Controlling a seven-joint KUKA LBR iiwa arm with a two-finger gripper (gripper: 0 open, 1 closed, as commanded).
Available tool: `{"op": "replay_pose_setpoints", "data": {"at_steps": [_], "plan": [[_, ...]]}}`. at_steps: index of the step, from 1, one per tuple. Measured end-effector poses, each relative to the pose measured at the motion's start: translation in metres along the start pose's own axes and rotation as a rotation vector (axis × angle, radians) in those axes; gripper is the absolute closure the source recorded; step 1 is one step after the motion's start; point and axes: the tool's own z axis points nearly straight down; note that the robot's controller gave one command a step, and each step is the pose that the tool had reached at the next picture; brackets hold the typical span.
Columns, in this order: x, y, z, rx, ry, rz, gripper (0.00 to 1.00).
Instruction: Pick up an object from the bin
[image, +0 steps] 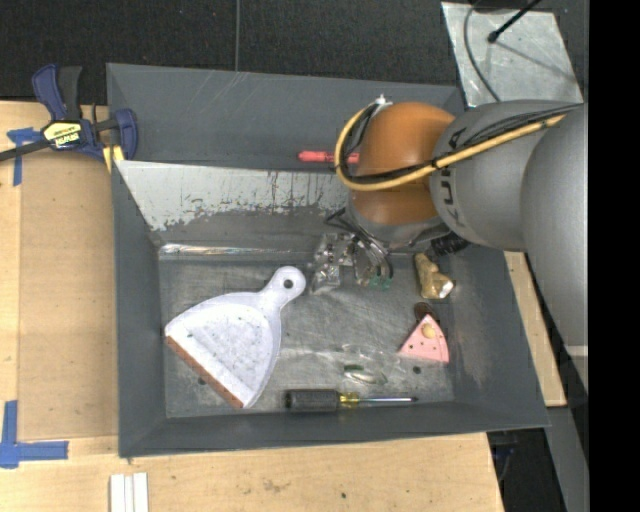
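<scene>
My gripper hangs low over the back middle of the bin, just below the orange dome on the wrist. Directly left of it is the round handle end of a white dustpan, whose wide scoop lies toward the front left. A small green piece sits at the gripper's right side. A brass-coloured fitting lies a little farther right, under the arm. Nothing is visibly held.
A pink wedge with holes, like a slice of cheese, lies at the right. A black-handled screwdriver lies along the front wall. A small clear plastic piece rests just behind it. The arm covers the bin's back right corner.
</scene>
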Motion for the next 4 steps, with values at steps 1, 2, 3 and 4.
{"op": "replay_pose_setpoints", "data": {"at_steps": [1,2,3,4], "plan": [[-0.002,-0.006,-0.001,0.000,-0.004,0.000,1.00],[0.005,-0.010,0.021,-0.002,-0.008,-0.009,1.00],[0.003,-0.012,0.023,-0.004,-0.009,-0.022,1.00],[0.048,-0.025,-0.001,0.000,0.002,-0.039,1.00]]}}
